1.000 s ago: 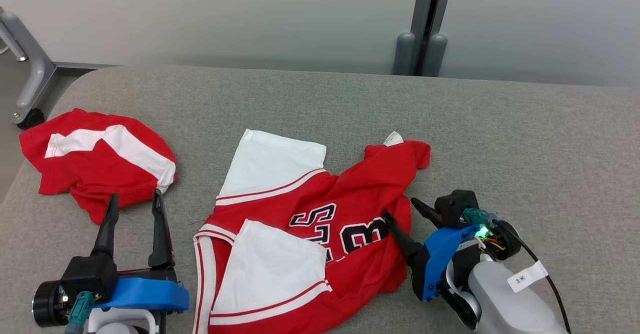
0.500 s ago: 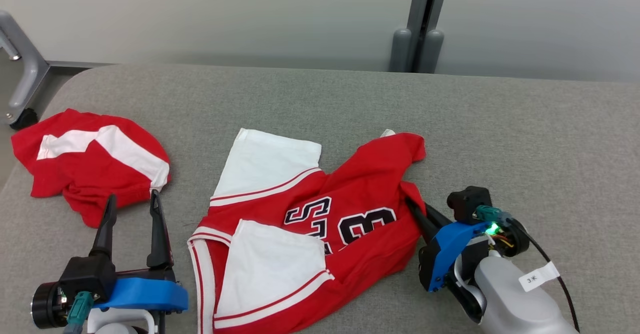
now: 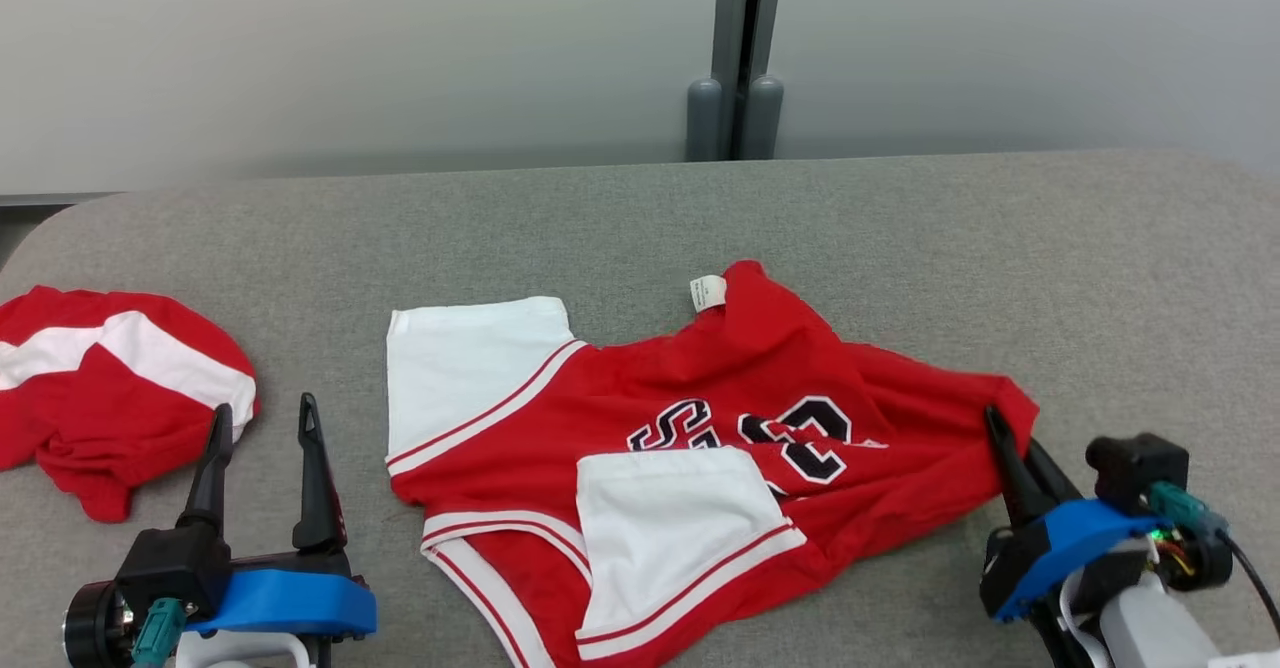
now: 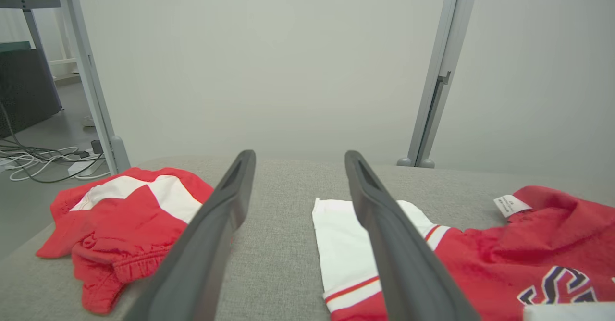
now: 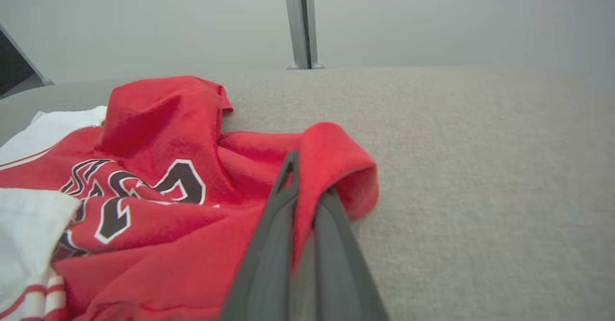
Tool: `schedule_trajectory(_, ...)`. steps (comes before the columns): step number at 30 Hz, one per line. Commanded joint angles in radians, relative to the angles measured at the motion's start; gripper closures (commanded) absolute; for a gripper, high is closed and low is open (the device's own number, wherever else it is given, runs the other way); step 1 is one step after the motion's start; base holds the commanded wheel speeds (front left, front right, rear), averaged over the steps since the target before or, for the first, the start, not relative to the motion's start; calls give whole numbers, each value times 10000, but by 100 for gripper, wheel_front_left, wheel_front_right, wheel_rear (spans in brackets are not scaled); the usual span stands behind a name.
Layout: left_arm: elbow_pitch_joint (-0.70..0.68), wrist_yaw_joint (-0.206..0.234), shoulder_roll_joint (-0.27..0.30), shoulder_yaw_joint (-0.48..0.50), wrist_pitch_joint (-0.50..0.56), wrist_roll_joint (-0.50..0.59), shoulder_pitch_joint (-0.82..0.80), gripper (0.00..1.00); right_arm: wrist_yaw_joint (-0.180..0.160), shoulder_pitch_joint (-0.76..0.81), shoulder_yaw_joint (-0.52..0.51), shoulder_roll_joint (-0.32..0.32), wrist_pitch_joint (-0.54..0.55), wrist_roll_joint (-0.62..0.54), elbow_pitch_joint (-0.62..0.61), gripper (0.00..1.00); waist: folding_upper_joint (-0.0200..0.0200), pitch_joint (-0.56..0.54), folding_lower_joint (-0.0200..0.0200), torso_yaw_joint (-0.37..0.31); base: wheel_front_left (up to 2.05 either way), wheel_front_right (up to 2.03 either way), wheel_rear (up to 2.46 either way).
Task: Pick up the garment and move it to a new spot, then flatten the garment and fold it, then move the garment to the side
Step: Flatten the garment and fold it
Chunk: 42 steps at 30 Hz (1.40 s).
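**End effector status: right one gripping jersey, second step in hand**

Right end effector: fingers pressed together on a red fold at the right edge of the jersey.
Left end effector: spread wide, holding nothing, poised between the jersey and a second red garment.
Jersey: mid-bench, rumpled, one white sleeve flopped over its front.
I judge this the flattening step; folding and setting aside remain.
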Motion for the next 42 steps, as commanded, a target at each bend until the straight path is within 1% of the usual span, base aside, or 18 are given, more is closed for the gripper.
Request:
schedule_trajectory(1, -66, 45, -11, -36, -27, -39, 68, 0, 1, 584, -271, 155, 226, -194, -425, 100, -1, -1, 0, -82, 0, 0, 0)
schedule_trajectory(5, -132, 93, -9, -87, -27, -76, 37, 0, 1, 1997, -1098, 559, 1218, -607, -2027, 100, -1, 100, 0, -254, 0, 0, 0)
schedule_trajectory(6, -121, 85, -11, -96, -27, -65, -1, 0, 1, 2298, -1239, 657, 1454, -692, -2402, 95, -1, 121, 0, -282, 0, 0, 0)
schedule_trajectory(7, -113, 75, -11, -86, -27, -55, -49, 0, 1, 2551, -1372, 760, 1671, -775, -2789, 73, -1, 147, 0, -306, 0, 0, 0)
schedule_trajectory(8, -100, 58, -11, -78, -27, -46, -96, 0, 1, 2739, -1496, 837, 1851, -854, -3138, 43, -1, 166, 0, -321, 0, 0, 0)
schedule_trajectory(9, -88, 38, -10, -67, -27, -32, -132, 0, 1, 2898, -1628, 922, 2005, -919, -3471, 0, -1, 183, 0, -339, 0, 0, 0)
schedule_trajectory(14, -38, -7, -12, -52, -27, 49, -257, 0, 1, 3328, -2075, 1152, 2490, -1263, -4759, 0, -1, 205, 0, -328, 0, 0, 0)
schedule_trajectory(17, -38, -51, -12, -54, -27, 101, -232, 0, 1, 3234, -2420, 1218, 2499, -1544, -5352, 0, -1, 174, 0, -254, 0, 0, 0)
schedule_trajectory(22, 14, -82, -12, -20, -26, 145, -200, 0, 1, 2689, -2727, 1262, 2055, -2052, -6136, 0, -1, 96, 0, -105, 0, 0, 0)
schedule_trajectory(25, 36, -94, -12, 6, -26, 174, -180, 0, 1, 2361, -2449, 1311, 1713, -2195, -6308, 0, -1, 37, 0, -17, 0, 0, 0)
schedule_trajectory(30, -11, -107, -12, 27, -26, 229, -122, 0, 1, 1779, -1811, 1334, 917, -2257, -6194, 0, -1, -7, 0, 63, 0, 0, 0)
schedule_trajectory(33, -33, -115, -11, 49, -26, 273, -108, 0, 1, 1544, -1417, 1356, 526, -2274, -5861, 0, -1, -9, 0, 85, 0, 0, 0)
schedule_trajectory(38, 52, -157, 43, 71, -26, 291, -198, 0, 1, 1361, -862, 1358, 421, -2119, -4940, 0, -1, 3, 0, 114, 0, 0, 0)
schedule_trajectory(40, 83, -169, 42, 57, -26, 327, -226, 0, 1, 1349, -733, 1358, 485, -2146, -4525, 0, -1, -8, 0, 122, 0, 0, 0)
schedule_trajectory(41, 83, -169, 42, 57, -26, 327, -226, 0, 1, 1349, -733, 1358, 485, -2146, -4525, 0, -1, -8, 0, 122, 0, 0, 0)
schedule_trajectory(42, 113, -173, 39, 14, -26, 366, -225, 0, 1, 1281, -648, 1356, 441, -2095, -4196, 0, -1, -21, 0, 121, 0, 0, 0)
